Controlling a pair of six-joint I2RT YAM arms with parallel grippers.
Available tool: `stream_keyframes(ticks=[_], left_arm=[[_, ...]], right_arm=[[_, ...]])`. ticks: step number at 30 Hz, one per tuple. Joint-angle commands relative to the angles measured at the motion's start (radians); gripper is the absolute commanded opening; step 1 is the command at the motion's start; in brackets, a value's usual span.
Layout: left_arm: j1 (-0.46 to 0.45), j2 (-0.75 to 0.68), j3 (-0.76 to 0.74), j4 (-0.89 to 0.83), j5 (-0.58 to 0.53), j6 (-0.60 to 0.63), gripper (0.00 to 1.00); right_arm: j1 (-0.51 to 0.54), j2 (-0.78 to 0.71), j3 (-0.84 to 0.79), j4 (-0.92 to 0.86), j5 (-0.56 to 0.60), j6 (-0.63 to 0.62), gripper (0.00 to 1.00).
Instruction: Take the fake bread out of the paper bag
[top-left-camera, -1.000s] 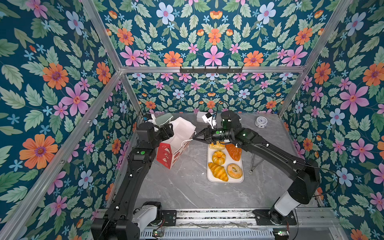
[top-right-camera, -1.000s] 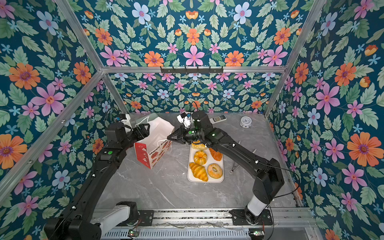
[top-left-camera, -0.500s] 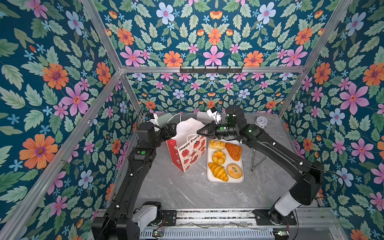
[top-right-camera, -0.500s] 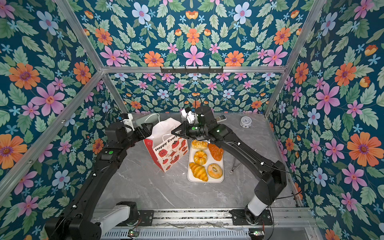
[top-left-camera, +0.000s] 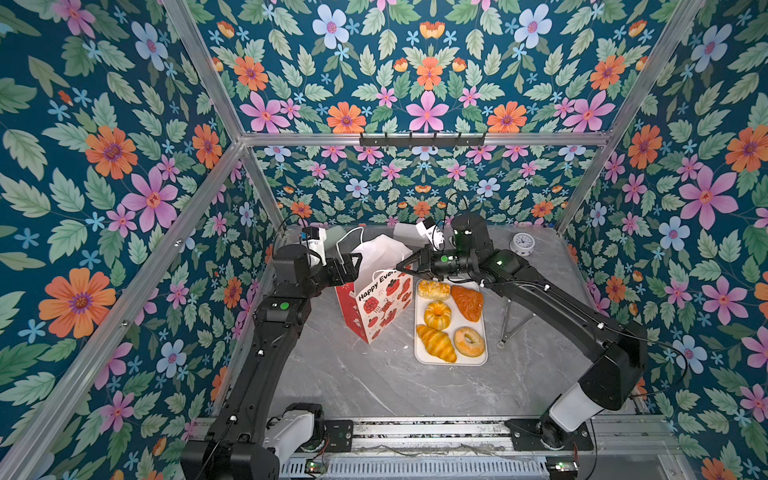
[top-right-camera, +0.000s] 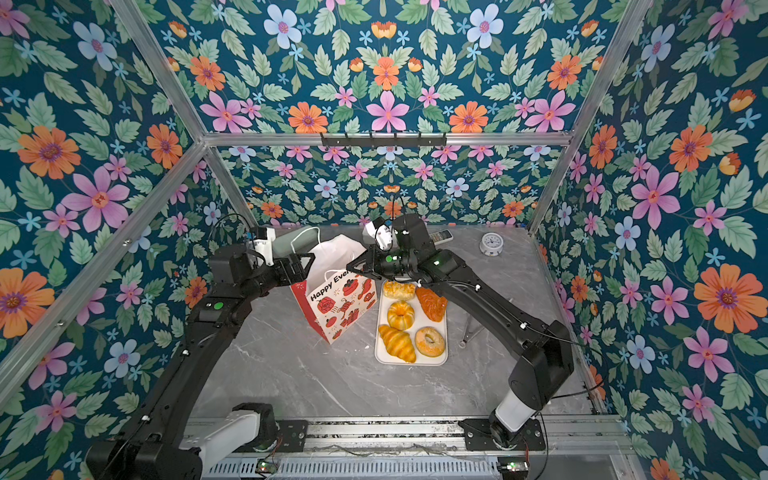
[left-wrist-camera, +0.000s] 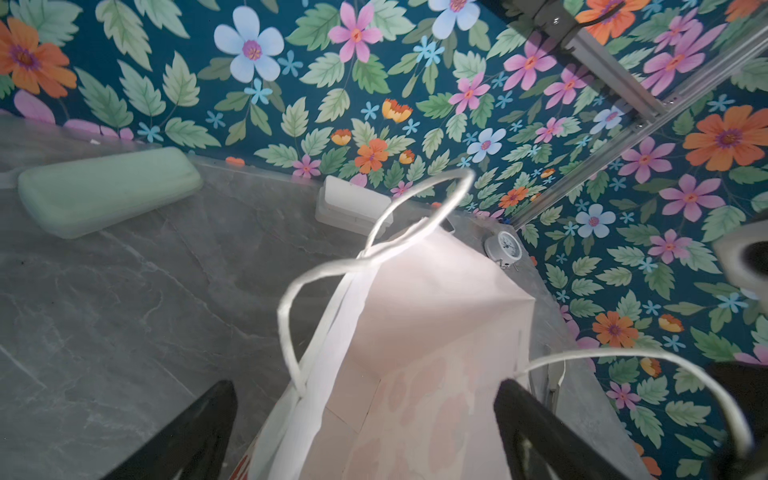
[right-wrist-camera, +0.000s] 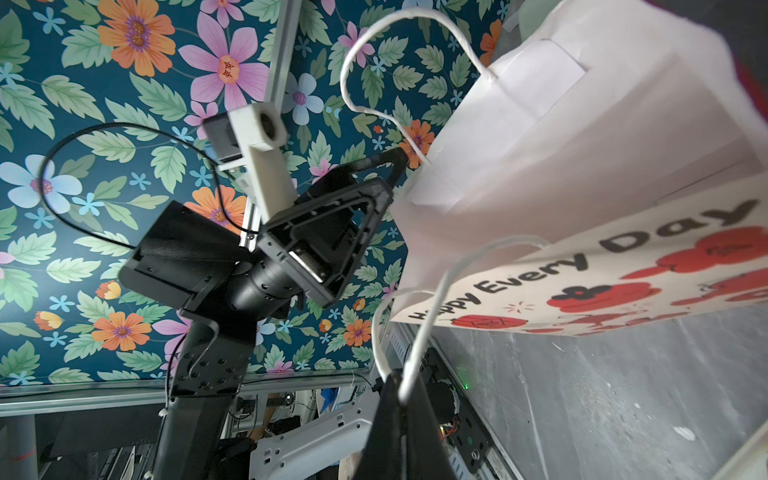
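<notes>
Left pincer (top-left-camera: 354, 266) wide apart beside the bag (top-left-camera: 380, 309); right pincer (top-left-camera: 400, 265) clamped on its handle (right-wrist-camera: 446, 275); bread (top-left-camera: 436, 314) all on tray (top-left-camera: 420, 358); let go gently, bag upright.

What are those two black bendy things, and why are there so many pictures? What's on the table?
Those are two robot arms, the left arm and the right arm, each ending in a pincher called a gripper. Two pictures look down from above, side by side like two eyes. The other two come from small cameras on the arms' wrists. On the grey table are a paper bag and a white tray holding a toy croissant, bagel, bun, turnover and roll. The right gripper is shut, pinching the bag's cord handle. The left gripper is open at the bag's top, holding nothing. A small clock sits at the back.
</notes>
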Motion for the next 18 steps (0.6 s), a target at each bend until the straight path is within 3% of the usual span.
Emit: stream_keyframes(ticks=[1,4,13,16,18], left_arm=[[0.001,-0.035,0.017,0.0,0.006,0.07,1.0],[0.001,-0.069,0.027,-0.002,-0.012,0.086,1.0],[0.002,-0.182,0.004,0.054,-0.159,0.108,1.0],[0.001,-0.234,-0.031,0.113,-0.216,0.11,1.0],[0.001,-0.264,-0.055,0.151,-0.261,0.115,1.0]], right_arm=[[-0.002,-0.031,-0.029,-0.002,0.013,-0.023,0.0],[-0.002,-0.062,-0.062,0.002,0.017,-0.023,0.09],[-0.007,-0.15,-0.132,0.098,0.026,-0.039,0.65],[-0.011,-0.19,-0.17,0.151,0.061,-0.066,0.76],[-0.016,-0.221,-0.202,0.179,0.091,-0.085,0.77]])
